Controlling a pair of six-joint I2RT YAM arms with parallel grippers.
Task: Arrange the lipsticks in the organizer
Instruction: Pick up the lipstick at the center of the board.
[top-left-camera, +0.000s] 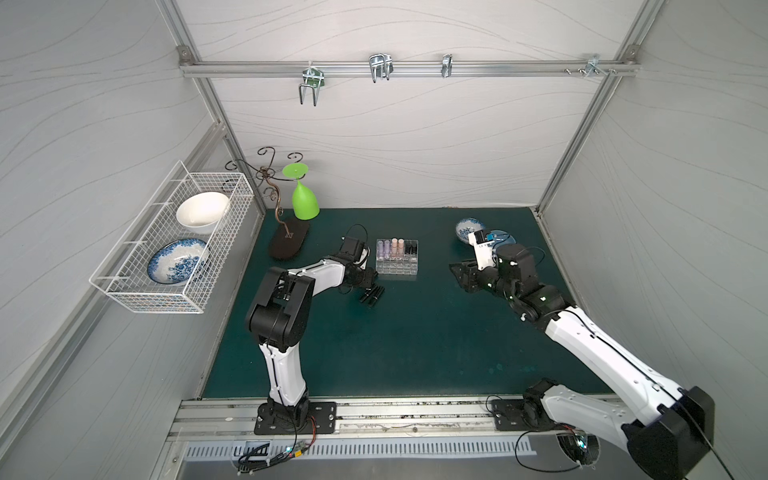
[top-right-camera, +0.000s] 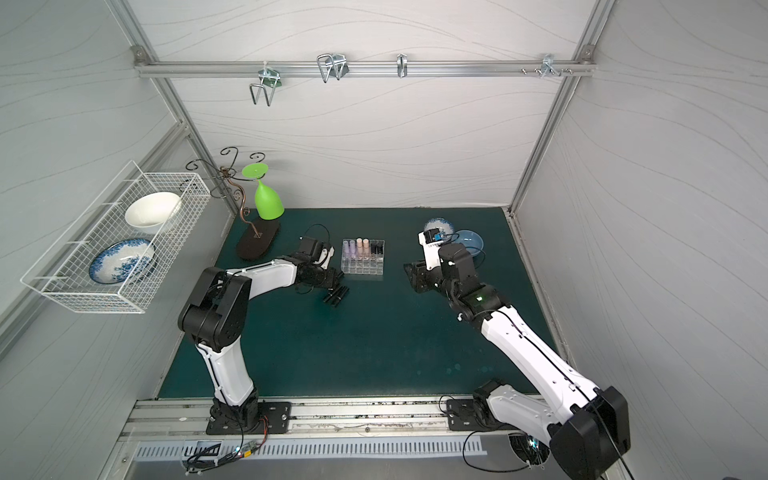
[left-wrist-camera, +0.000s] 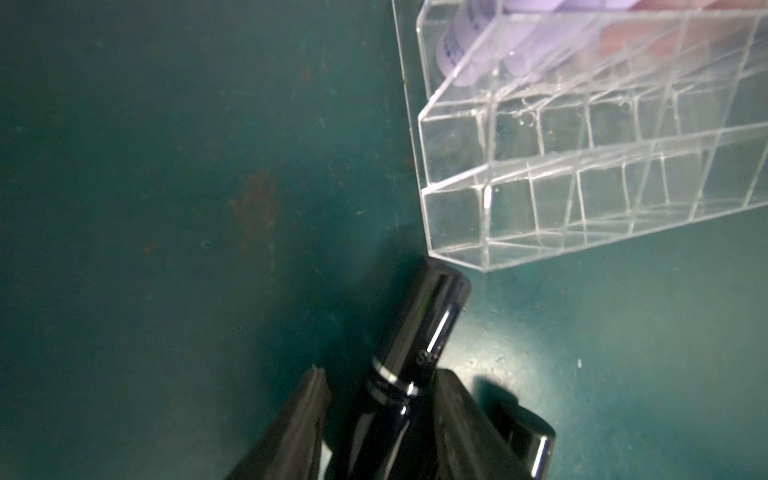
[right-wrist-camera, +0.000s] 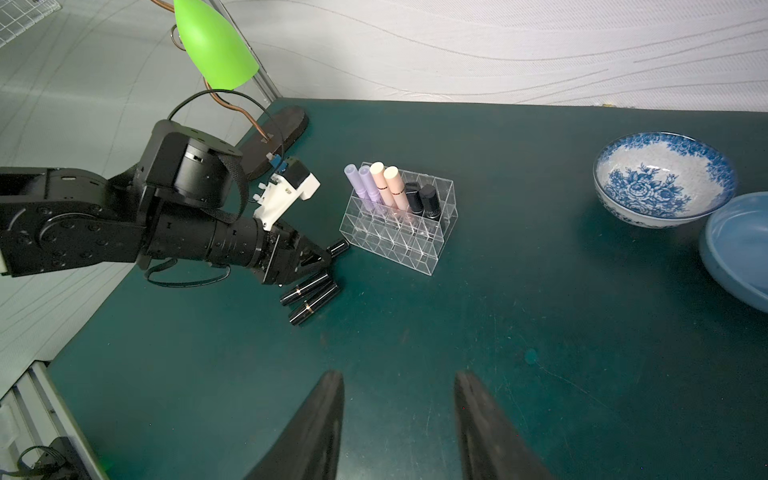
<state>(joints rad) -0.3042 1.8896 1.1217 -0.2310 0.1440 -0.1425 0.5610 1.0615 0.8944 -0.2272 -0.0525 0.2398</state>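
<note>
The left gripper (left-wrist-camera: 382, 374) was seen low over the green mat (right-wrist-camera: 540, 332), its jaws set astride a glossy black lipstick (left-wrist-camera: 432, 316) that lay flat with its cap end just beside the near corner of the organizer (left-wrist-camera: 582, 174). One finger was pressed to the tube, while a narrow gap was seen on the other side, so no firm clamp was judged to be made. Further black lipsticks (right-wrist-camera: 309, 297) were left lying together on the mat just beside that gripper. In the back row of the clear acrylic organizer two lilac tubes (right-wrist-camera: 363, 187), two peach tubes (right-wrist-camera: 388, 185) and two black ones (right-wrist-camera: 424, 201) were stood upright, and the nearer rows were left unfilled. The right gripper (right-wrist-camera: 399, 374) was held above bare mat, well apart from the organizer, its jaws spread with nothing between them. The lipstick was judged light and rigid but slick and apt to roll, so a hold across the barrel near the silver band was thought best, since the cap might be pulled off. The organizer was also judged light enough to be shoved aside.
</note>
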